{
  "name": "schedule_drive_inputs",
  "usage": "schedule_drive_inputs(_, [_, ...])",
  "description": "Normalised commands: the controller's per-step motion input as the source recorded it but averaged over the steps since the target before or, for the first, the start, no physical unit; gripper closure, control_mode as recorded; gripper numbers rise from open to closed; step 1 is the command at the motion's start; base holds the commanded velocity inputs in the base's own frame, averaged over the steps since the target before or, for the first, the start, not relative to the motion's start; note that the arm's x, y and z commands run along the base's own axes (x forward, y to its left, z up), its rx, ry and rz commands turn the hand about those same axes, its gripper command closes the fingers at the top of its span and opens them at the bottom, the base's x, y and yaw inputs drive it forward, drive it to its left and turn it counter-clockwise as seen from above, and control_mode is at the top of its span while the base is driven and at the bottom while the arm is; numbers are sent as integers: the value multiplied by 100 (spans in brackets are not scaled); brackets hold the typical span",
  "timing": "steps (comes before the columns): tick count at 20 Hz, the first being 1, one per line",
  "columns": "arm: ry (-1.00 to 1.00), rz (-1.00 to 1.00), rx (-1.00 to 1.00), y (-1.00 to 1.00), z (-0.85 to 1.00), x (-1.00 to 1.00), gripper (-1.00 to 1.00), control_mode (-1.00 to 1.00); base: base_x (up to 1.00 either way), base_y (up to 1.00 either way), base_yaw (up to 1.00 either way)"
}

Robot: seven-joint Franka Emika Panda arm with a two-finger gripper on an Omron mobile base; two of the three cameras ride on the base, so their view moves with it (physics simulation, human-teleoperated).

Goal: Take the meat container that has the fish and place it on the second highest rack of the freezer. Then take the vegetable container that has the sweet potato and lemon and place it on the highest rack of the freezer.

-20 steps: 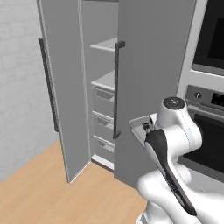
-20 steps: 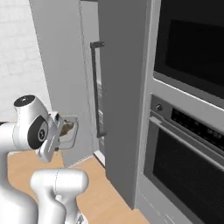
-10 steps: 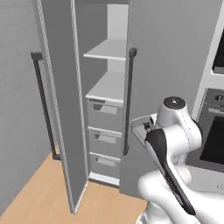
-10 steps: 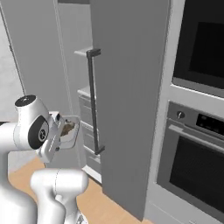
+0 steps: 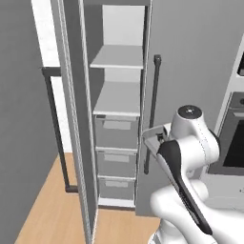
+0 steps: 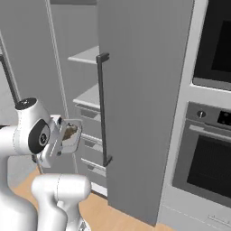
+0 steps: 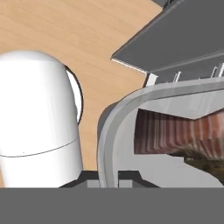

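The tool (image 7: 108, 177) stays pinched on the meat container's (image 6: 70, 134) rim as the freezer (image 5: 116, 112) now faces the base more squarely.

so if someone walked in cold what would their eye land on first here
Probably the open freezer: two bare white shelves above three grey drawers, its door swung wide with a long dark handle. Next, the white arm in front of it, whose gripper is shut on the rim of a grey container holding reddish striped meat. To the right is a built-in oven.
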Motion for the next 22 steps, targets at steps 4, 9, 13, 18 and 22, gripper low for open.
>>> schedule_drive_inputs(4, [0, 0, 0, 0, 0, 0, 100, 100, 5, 85, -33])
schedule_drive_inputs(9, [0, 0, 0, 0, 0, 0, 100, 100, 14, 32, -21])
schedule_drive_inputs(13, [0, 0, 0, 0, 0, 0, 100, 100, 37, -19, 0])
schedule_drive_inputs(18, [0, 0, 0, 0, 0, 0, 100, 100, 42, 30, 0])
schedule_drive_inputs(22, [0, 0, 0, 0, 0, 0, 100, 100, 51, 9, 0])
